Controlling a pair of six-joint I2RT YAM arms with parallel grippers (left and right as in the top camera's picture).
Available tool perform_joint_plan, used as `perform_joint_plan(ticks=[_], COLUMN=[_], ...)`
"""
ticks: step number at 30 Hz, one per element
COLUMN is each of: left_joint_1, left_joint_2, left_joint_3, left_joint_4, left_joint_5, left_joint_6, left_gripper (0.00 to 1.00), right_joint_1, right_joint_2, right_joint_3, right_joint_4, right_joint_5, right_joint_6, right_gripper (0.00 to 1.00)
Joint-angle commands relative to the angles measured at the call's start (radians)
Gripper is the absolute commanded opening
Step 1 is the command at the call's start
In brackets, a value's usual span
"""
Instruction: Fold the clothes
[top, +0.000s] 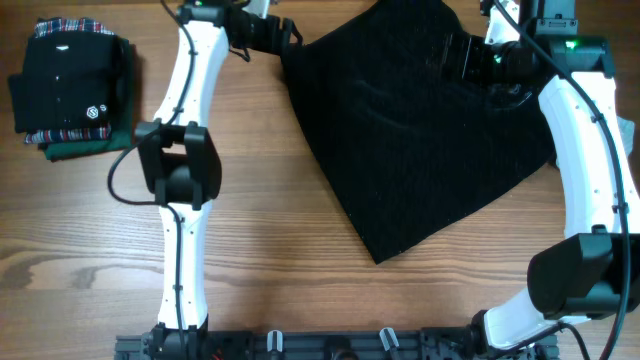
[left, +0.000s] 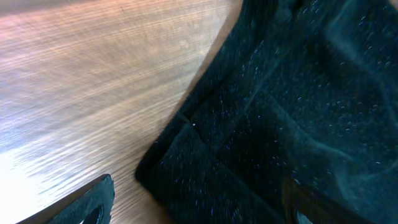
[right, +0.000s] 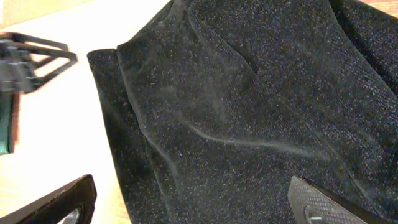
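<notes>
Left gripper, right gripper spread over far edge of large black fuzzy knit garment | we judge: between folds | next: pinch corners

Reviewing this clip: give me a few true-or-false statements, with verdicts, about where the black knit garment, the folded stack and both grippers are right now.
1. The black knit garment lies on the wooden table. True.
2. The left gripper is shut on the garment's edge. False: it is open and clamps nothing.
3. A folded stack sits at the far left of the table, apart from the garment. True.
4. The right gripper hangs over bare wood, well clear of the garment. False: it is open above the garment.
</notes>
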Motion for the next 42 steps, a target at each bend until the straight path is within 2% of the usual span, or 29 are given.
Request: perform_joint_plan(ticks=[1, 9, 13, 15, 18, 23, 24, 25, 26, 28, 29, 30, 35, 42], left_joint_1=[-0.019, -0.018, -0.024, -0.026, -0.026, -0.029, -0.031, -0.032, -0.036, -0.041, -0.043, -0.042, -0.021, 0.051], left_joint_2=[0.072, 0.111, 0.118, 0.122, 0.13, 0.146, 0.154, 0.157, 0.163, 0.167, 0.167, 0.166, 0.158, 0.103], left_joint_3=[0.01, 0.01, 0.01, 0.01, 0.01, 0.01, 0.01, 0.01, 0.01, 0.01, 0.01, 0.01, 0.011, 0.011], left_joint_4=[0.017, 0.03, 0.046, 0.043, 0.047, 0.048, 0.05, 0.05, 0.05, 0.047, 0.047, 0.047, 0.03, -0.175], left_joint_5=[0.023, 0.005, -0.004, -0.054, -0.108, -0.103, -0.103, -0.103, -0.103, -0.103, -0.104, -0.103, -0.105, -0.108], left_joint_6=[-0.027, -0.027, -0.028, -0.028, -0.029, -0.069, -0.082, -0.082, -0.084, -0.09, -0.104, -0.118, -0.24, -0.32], left_gripper=[0.85, 0.85, 0.78, 0.75, 0.76, 0.74, 0.72, 0.65, 0.54, 0.22, 0.11, 0.04, 0.04, 0.04], right_joint_1=[-0.003, -0.003, -0.003, -0.003, -0.003, -0.003, -0.003, -0.003, -0.003, -0.003, -0.003, -0.003, -0.003, -0.003], right_joint_2=[-0.002, -0.002, -0.002, -0.002, -0.002, -0.002, -0.002, -0.002, -0.002, -0.002, -0.002, -0.002, -0.002, -0.002], right_joint_3=[0.005, 0.005, 0.005, 0.005, 0.005, 0.005, 0.005, 0.005, 0.005, 0.005, 0.005, 0.005, 0.005, 0.005], right_joint_4=[-0.004, -0.008, -0.01, -0.01, -0.01, 0.001, 0.004, 0.006, 0.008, 0.008, 0.008, 0.009, 0.023, 0.033], right_joint_5=[-0.016, -0.016, -0.016, -0.016, -0.016, -0.016, -0.016, -0.016, -0.016, -0.016, -0.015, -0.016, -0.016, -0.016], right_joint_6=[0.015, 0.015, 0.015, 0.015, 0.015, 0.017, 0.018, 0.018, 0.018, 0.017, 0.018, 0.018, 0.018, 0.018], right_gripper=[0.99, 0.99, 1.0, 0.99, 0.99, 0.99, 0.99, 0.99, 0.99, 1.0, 0.99, 1.0, 1.0, 1.0])
